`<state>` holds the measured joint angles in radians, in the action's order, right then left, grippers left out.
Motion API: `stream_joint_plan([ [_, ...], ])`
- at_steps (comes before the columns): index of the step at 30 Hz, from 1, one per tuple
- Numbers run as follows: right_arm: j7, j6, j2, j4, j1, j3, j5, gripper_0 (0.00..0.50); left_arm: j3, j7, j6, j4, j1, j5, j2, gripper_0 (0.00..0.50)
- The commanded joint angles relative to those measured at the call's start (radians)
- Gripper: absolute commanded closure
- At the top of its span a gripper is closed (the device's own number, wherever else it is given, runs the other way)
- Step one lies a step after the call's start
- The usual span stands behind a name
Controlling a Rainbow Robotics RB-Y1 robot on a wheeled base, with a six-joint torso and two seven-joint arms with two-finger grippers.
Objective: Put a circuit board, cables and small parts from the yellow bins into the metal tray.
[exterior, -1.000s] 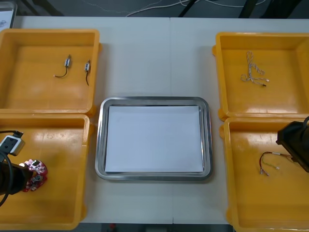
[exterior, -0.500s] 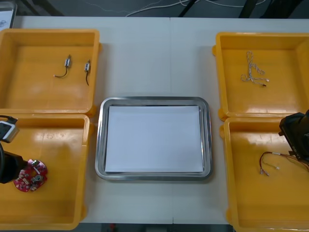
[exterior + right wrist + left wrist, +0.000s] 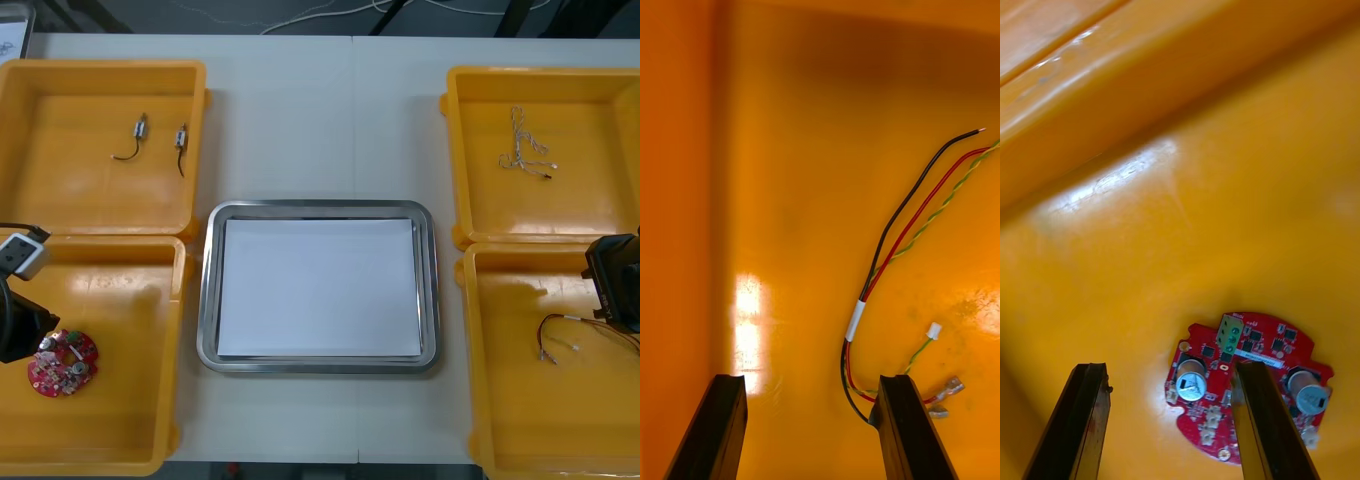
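Two open grippers over the near bins, with the metal tray white inside between them.
On the table, the left gripper is in the near left bin, jaws wide apart and holding nothing, the round red board lying on the bin floor by one finger. The right gripper hangs in the near right bin, equally open and empty, beside the red and black cable. The far bins hold a pale twisted cable and two small metal parts.

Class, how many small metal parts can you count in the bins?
2, both in the far-left yellow bin, apart: the left-hand part and the right-hand part. More may be hidden.
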<state>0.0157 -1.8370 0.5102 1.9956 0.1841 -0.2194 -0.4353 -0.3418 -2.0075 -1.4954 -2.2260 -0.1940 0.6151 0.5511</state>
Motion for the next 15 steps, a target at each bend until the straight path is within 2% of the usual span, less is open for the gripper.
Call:
stream_joint_plan([
  [1, -0.048, 0.024, -0.038, 0.008, -0.009, -0.049, -0.003, 0.0, 0.029, -0.194, -0.008, -0.032, 0.016, 0.005, 0.056, 0.025],
  [7, -0.074, 0.096, -0.067, 0.009, -0.048, -0.064, -0.002, 0.0, 0.041, -0.281, -0.006, -0.021, 0.011, 0.011, 0.066, 0.027],
  [15, -0.085, 0.16, -0.084, 0.009, -0.103, -0.066, 0.02, 0.0, 0.099, -0.304, 0.05, 0.065, 0.013, 0.011, 0.073, 0.035],
])
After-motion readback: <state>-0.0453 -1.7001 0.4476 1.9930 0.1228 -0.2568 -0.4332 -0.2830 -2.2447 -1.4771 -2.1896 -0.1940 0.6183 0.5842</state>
